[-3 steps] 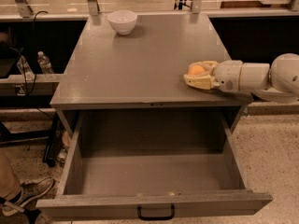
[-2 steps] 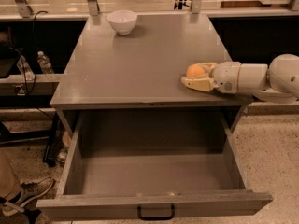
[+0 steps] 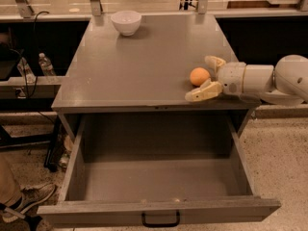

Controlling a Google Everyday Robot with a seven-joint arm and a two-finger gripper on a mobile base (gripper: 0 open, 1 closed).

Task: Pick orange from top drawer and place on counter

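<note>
Camera view looks down over the front of the cabinet. The orange (image 3: 198, 75) sits on the counter (image 3: 139, 66), close to the front edge and toward the corner where the arm (image 3: 269, 78) reaches in from the side. The gripper (image 3: 201, 79) lies low over the counter at that spot, its jaws spread wide with one finger behind the orange and the other in front of it, nearer the edge. So the orange lies between the fingers, out toward their tips, in line with the wrist. It looks to be resting on the counter on its own. From here I cannot quite tell whether the front finger brushes it or stands just clear.

The fruit is round, so it has no long axis to mind. What counts is the line of the arm: pulling straight back along it, away from the orange, should clear both fingers without nudging it toward the edge.

The drawer (image 3: 159, 210) below stands pulled out, with nothing in it that I can see. A bowl (image 3: 126, 22) sits well apart at the back.
</note>
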